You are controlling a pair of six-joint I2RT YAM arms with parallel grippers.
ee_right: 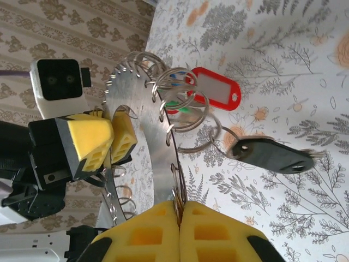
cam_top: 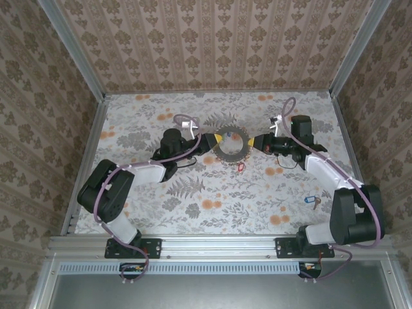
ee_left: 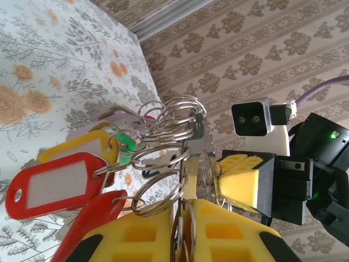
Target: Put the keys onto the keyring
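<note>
At mid-table, my left claw (cam_top: pixel 209 143) and right claw (cam_top: pixel 255 143) both clamp one large round silver metal keyring (ee_right: pixel 142 136); one small blue-tagged key (cam_top: pixel 311 201) lies well apart.

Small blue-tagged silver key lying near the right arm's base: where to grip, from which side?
Take the small blue-tagged silver key by its oblong plastic tag, straight from above, jaws across the tag's short width. It lies flat on the floral table; the tag looks its bulkiest part.
</note>
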